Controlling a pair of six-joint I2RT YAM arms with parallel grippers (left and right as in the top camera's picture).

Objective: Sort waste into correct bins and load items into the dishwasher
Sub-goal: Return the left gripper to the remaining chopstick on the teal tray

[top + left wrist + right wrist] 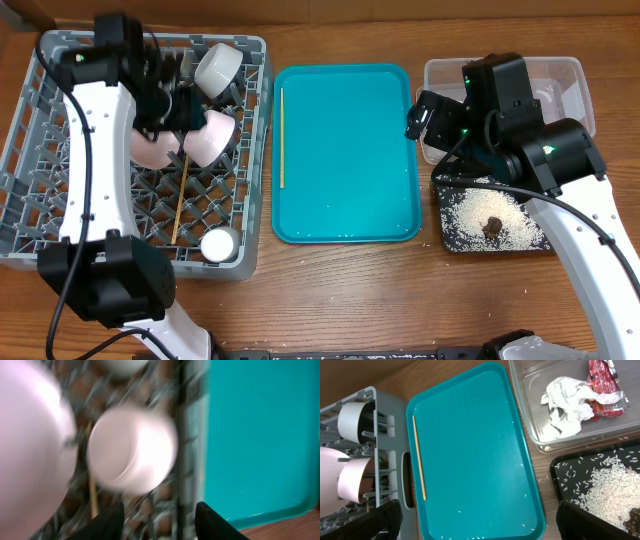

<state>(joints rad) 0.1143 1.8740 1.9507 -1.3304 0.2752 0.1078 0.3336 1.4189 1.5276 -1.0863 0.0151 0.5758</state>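
The grey dish rack (40, 240) at left holds a pink plate (150, 148), two bowls (211, 136) (218, 68), a small white cup (220, 243) and one chopstick (179, 205). My left gripper (172, 105) hovers over the rack, open and empty (160, 525), just above a bowl (132, 447); this view is blurred. The other chopstick (283, 135) lies on the teal tray (350, 200). My right gripper (415, 115) is wide open and empty above that tray's right edge. The clear tub (535, 435) holds the crumpled paper (565, 405) and the red wrapper (602, 385). The black tray (445, 240) holds the rice (490, 212) and a brown lump (493, 225).
A few stray rice grains (480, 537) lie on the teal tray's near end. The chopstick (419, 457) lies along the tray's left side, next to the rack wall (395, 460). Bare wooden table (350, 300) runs along the front.
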